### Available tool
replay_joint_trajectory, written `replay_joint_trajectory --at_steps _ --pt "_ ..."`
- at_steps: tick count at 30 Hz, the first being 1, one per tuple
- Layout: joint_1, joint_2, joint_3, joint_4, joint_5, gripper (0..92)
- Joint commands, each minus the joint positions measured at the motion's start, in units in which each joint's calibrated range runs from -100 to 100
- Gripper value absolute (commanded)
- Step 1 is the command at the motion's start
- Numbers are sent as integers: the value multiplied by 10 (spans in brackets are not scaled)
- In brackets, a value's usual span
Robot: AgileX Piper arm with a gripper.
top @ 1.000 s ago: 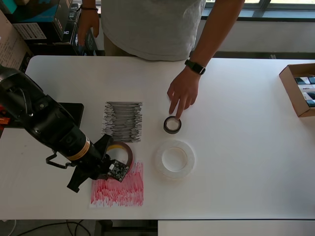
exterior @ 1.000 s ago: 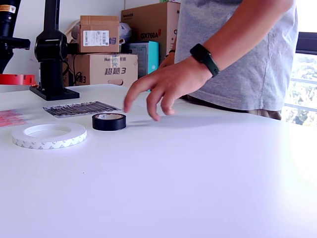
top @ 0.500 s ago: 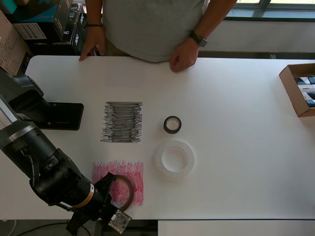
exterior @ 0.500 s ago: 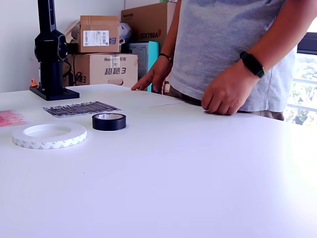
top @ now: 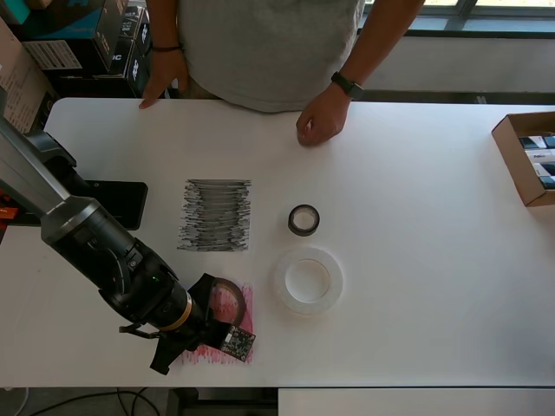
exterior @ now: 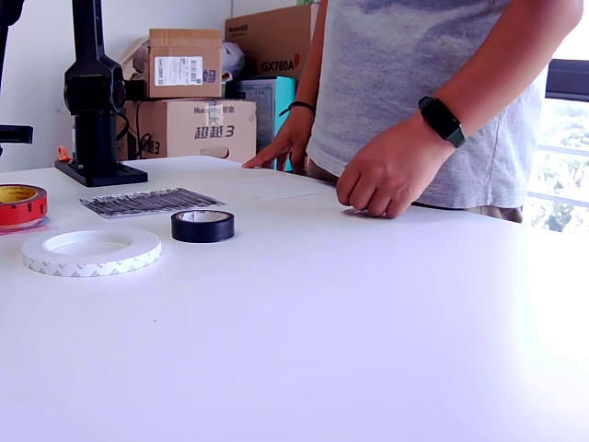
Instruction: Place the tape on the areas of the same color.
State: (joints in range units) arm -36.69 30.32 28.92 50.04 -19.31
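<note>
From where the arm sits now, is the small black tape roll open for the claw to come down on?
Probably yes. The black tape roll lies flat and alone on the table, apart from the white tape roll, and the person's hand rests well back. The claw is busy with the red tape roll.

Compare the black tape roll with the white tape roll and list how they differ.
Size: the black tape roll is much smaller across than the white tape roll.
Colour: the black roll is dark and opaque; the white roll is pale, nearly matching the table.
Profile: in the exterior view the black roll looks compact, while the white roll is a wide, low ring.
Shared: both lie flat on bare table, on neither paper sheet.
</note>
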Motion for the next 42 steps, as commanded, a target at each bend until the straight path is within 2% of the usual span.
replay_joint_trajectory --at_steps 1,13,15,17,22,25,32,42 --pt "-5 4 -4 -3 -3 0" --pt "-5 5 -8 -3 -3 3" --pt "-5 5 -8 -3 -3 35" --pt "-6 5 -10 -4 2 137" --pt "-6 5 -12 -4 3 484" --pt "-6 4 -12 -4 2 588" --pt "6 -7 -22 -4 3 564" --pt "73 -100 -42 3 5 565"
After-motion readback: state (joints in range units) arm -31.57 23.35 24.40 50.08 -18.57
